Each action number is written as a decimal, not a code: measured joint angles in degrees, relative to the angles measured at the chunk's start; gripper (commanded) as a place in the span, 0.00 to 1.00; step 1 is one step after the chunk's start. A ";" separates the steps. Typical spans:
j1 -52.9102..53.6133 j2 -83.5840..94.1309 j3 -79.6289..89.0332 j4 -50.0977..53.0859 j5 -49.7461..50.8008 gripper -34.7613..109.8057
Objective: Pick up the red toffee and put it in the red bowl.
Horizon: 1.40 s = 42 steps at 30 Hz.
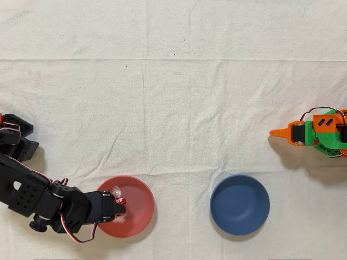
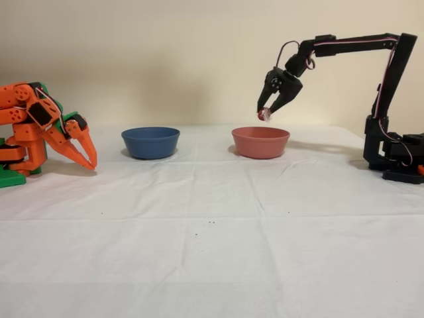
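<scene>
One small foil-shiny red toffee (image 2: 265,114) with clear crinkled wrapper ends sits pinched between the black gripper (image 2: 267,112)'s narrowly parted fingers, above one matte, round, shallow red bowl (image 2: 260,142). One matching blue bowl (image 2: 150,142) stands apart on the cloth-covered counter (image 2: 212,232).

We see a tabletop (image 1: 173,108) covered in creased white cloth. Near its front edge in the overhead view rest a shallow salmon-red plastic bowl (image 1: 135,208) and, well apart, a dark blue bowl (image 1: 239,204).
</scene>
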 measured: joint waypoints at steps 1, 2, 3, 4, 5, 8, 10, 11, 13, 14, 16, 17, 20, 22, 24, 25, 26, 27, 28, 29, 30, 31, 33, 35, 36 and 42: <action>-0.09 0.09 0.97 -0.53 0.00 0.31; 0.00 0.09 1.49 -0.88 0.00 0.33; 0.35 0.00 1.67 -1.14 0.00 0.34; 0.79 0.09 1.76 -1.23 0.00 0.35; 1.49 0.09 1.76 -1.41 0.00 0.35; 3.25 0.09 1.76 -1.93 0.00 0.39; 4.31 0.09 1.76 -2.46 0.00 0.42; 4.57 0.09 1.76 -2.55 0.00 0.42; 4.75 0.09 1.76 -2.55 0.00 0.43; 4.75 0.09 1.76 -2.55 0.00 0.43; 4.48 0.09 1.76 -2.55 0.00 0.42; 4.39 0.09 1.76 -2.55 0.00 0.42; 4.48 0.09 1.76 -2.37 0.97 0.37; 4.57 0.35 1.76 -1.93 3.34 0.32; 4.57 1.67 1.76 -1.67 6.59 0.28; 4.57 2.72 1.76 -1.67 8.26 0.26; 4.48 3.96 1.76 -1.67 9.49 0.25; 4.48 5.19 1.76 -1.67 10.55 0.25; 4.48 6.42 1.76 -1.93 11.43 0.25; 4.48 7.73 1.76 -2.20 12.22 0.25; 4.48 9.05 1.76 -2.29 13.10 0.25; 4.48 10.37 1.76 -2.02 13.80 0.25; 3.96 12.30 1.76 -1.14 15.03 0.25; 2.64 14.41 1.85 -0.62 16.52 0.25; 1.58 16.08 2.64 -0.62 17.40 0.25; -6.15 29.62 13.80 -3.25 25.40 0.24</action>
